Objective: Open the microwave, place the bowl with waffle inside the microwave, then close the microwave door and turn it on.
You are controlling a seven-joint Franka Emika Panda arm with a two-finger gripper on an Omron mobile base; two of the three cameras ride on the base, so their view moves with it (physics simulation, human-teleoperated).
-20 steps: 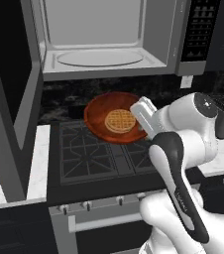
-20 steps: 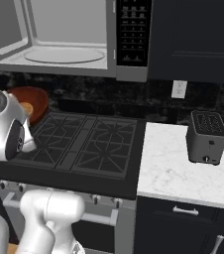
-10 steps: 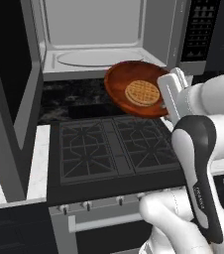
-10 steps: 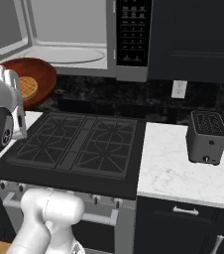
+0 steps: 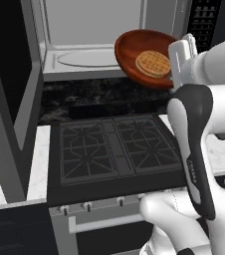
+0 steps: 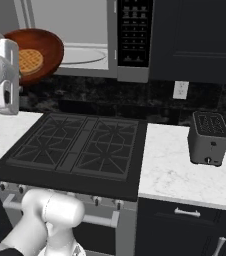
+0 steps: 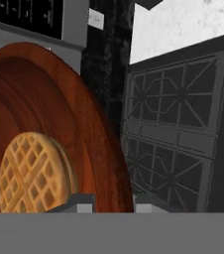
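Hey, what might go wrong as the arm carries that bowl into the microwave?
The gripper pinches the bowl only at its rim, so it may slip. The bowl is tilted, so the waffle might slide out. It hangs level with the microwave opening and may clip the lower edge going in.

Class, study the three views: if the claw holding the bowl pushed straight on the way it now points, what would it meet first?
Nothing new: the claw is shut on the bowl rim. Past the rim, it probably points toward the stove grates, though depth is unclear.
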